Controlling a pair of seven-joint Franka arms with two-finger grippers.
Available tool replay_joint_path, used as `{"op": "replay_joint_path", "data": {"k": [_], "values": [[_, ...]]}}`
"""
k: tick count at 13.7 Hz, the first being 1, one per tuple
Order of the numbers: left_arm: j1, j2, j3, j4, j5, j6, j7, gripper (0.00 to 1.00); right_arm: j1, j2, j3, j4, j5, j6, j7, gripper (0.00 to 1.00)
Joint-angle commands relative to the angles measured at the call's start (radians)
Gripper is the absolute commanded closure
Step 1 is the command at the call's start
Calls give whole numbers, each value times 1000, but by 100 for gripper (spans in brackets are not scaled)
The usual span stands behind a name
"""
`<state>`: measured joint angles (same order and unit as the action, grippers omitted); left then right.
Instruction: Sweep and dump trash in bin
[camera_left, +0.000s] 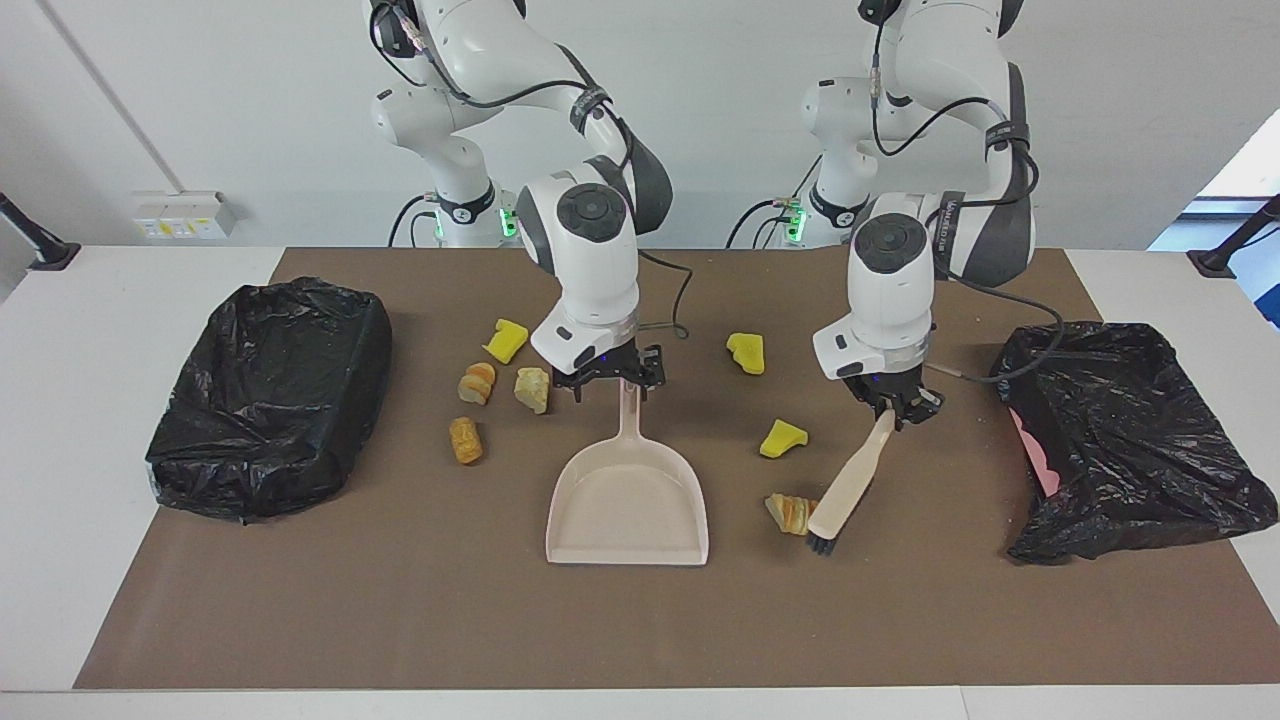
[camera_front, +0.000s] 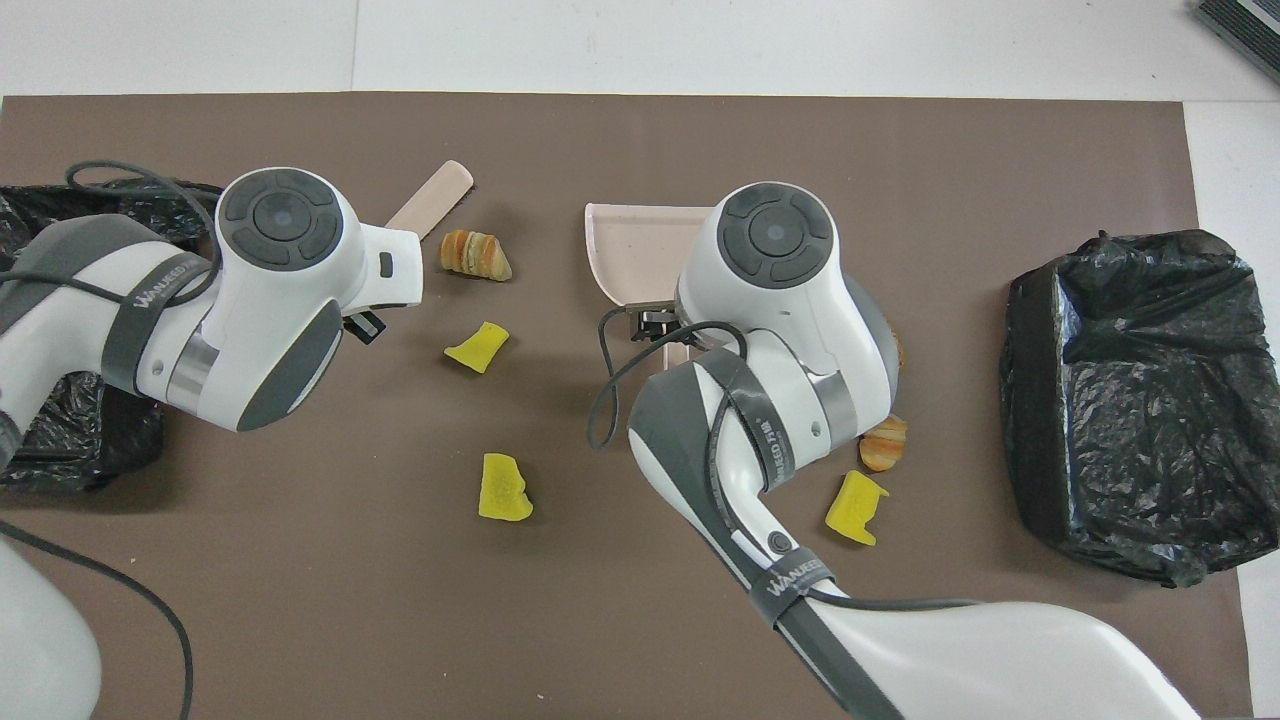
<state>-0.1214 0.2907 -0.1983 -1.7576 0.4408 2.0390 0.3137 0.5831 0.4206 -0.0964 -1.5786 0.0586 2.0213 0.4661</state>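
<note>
My right gripper (camera_left: 625, 385) is open above the handle of the pink dustpan (camera_left: 628, 500), which lies flat on the brown mat with its mouth away from the robots. My left gripper (camera_left: 895, 410) is shut on the handle of a tilted brush (camera_left: 850, 485). The brush's black bristles (camera_left: 822, 545) hang above the mat beside a bread piece (camera_left: 791, 513). Yellow wedges lie at three spots (camera_left: 782, 438), (camera_left: 746, 352), (camera_left: 506, 340). Three more bread pieces (camera_left: 477, 383), (camera_left: 533, 389), (camera_left: 466, 440) lie toward the right arm's end. In the overhead view the right arm hides some of them.
A bin lined with a black bag (camera_left: 270, 400) stands at the right arm's end of the mat. A second, slumped black bag (camera_left: 1120, 440) with something pink inside lies at the left arm's end. The brown mat (camera_left: 640, 630) covers the white table.
</note>
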Motion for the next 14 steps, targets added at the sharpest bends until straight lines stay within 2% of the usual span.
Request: {"op": "replay_joint_path", "data": {"k": [1, 3, 5, 6, 7, 8, 10, 11, 13, 14], "values": [[44, 70, -13, 67, 62, 82, 111, 100, 9, 17, 3, -33, 21, 37, 2, 0], [48, 117, -13, 116, 64, 89, 140, 100, 18, 17, 3, -53, 21, 39, -1, 0], [37, 182, -13, 190, 81, 78, 142, 100, 24, 17, 3, -66, 23, 37, 0, 26], [29, 203, -13, 194, 126, 87, 143, 100, 24, 15, 3, -67, 24, 37, 8, 38], [31, 206, -15, 191, 143, 90, 172, 100, 24, 14, 3, -70, 27, 37, 11, 46], [29, 206, -15, 185, 148, 105, 286, 100, 24, 12, 3, -75, 27, 33, 9, 49], [26, 199, -13, 143, 151, 209, 674, 100, 26, 3, 4, -102, 36, 42, 11, 52], [25, 190, -13, 126, 148, 211, 762, 100, 26, 3, 3, -104, 47, 46, 9, 52], [23, 171, -15, 93, 139, 179, 749, 100, 26, 3, 3, -106, 47, 50, 8, 56], [25, 160, -18, 67, 139, 179, 724, 100, 26, 1, 3, -104, 47, 48, 8, 67]]}}
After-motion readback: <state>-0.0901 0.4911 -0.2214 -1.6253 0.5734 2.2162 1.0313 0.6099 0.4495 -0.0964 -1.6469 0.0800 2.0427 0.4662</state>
